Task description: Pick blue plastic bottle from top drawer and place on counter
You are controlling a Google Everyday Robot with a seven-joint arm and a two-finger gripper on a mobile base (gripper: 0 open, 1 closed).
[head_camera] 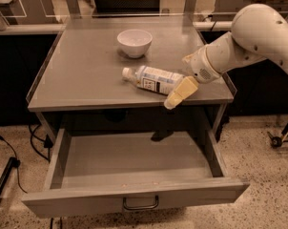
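The blue plastic bottle (pixel 153 78) lies on its side on the counter (pixel 82 75), near the front right edge, white cap pointing left. My gripper (pixel 179 90) is at the bottle's base end on the right, reaching in from the white arm (pixel 249 37) at the right. It touches or nearly touches the bottle. The top drawer (pixel 134 198) is pulled wide open below the counter, and nothing shows inside it.
A white bowl (pixel 134 42) stands on the counter behind the bottle. The drawer's bar handle (pixel 140 204) sits at the centre of its front panel. Black cables (pixel 15 151) trail on the speckled floor at the left. Other benches stand behind.
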